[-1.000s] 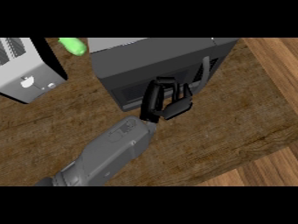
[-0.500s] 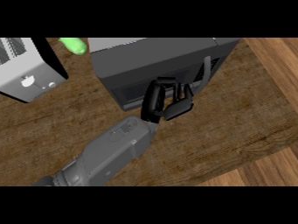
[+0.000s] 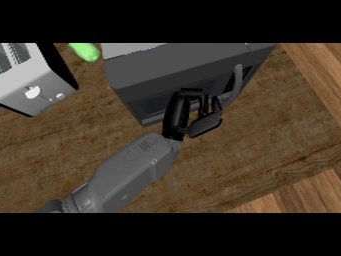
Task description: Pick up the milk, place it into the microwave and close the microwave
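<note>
One hand (image 3: pixel 191 117), fingers curled, grey forearm (image 3: pixel 125 172) raised

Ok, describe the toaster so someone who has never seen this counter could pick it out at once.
Start at the dark microwave at the top middle of the wooden counter. Look to its left, at the view's left edge: the toaster is the light grey box with slots on top and a round knob on its face. The small green object lies between them.

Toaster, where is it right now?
In the head view the toaster sits at the upper left of the counter, left of the microwave, with a small green object between them.
</note>
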Controlling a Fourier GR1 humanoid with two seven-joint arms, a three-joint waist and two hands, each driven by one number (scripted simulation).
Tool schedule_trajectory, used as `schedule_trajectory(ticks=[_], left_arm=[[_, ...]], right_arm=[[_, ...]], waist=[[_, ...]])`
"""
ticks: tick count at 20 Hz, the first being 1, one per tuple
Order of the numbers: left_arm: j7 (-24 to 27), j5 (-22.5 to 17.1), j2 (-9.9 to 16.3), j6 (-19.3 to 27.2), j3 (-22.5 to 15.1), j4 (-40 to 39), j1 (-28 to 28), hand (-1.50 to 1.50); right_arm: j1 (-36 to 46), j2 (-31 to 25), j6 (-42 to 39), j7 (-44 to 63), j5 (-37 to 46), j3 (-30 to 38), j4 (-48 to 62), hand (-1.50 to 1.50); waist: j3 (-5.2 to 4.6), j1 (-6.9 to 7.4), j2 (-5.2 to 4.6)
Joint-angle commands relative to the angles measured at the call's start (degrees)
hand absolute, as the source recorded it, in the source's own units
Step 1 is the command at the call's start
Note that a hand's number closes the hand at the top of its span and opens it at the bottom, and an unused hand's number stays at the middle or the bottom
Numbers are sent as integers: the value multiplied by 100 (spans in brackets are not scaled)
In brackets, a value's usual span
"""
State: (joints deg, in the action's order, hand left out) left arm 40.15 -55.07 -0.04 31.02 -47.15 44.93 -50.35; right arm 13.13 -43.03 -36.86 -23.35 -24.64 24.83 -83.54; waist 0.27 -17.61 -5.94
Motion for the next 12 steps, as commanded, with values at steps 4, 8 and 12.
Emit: schedule_trajectory(ticks=[4,8,12], left_arm=[[6,-182,4,-42,249,-469,-526,150],[56,-270,4,-112,198,-519,-533,150],[51,-383,4,-91,164,-521,-587,150]], right_arm=[[133,-23,-183,-8,-243,28,351,-150],[198,8,-193,-1,-348,49,524,-150],[300,-94,-279,43,-457,78,645,-150]], waist=[[-4,14,-81],[3,71,-100],[1,41,-105]])
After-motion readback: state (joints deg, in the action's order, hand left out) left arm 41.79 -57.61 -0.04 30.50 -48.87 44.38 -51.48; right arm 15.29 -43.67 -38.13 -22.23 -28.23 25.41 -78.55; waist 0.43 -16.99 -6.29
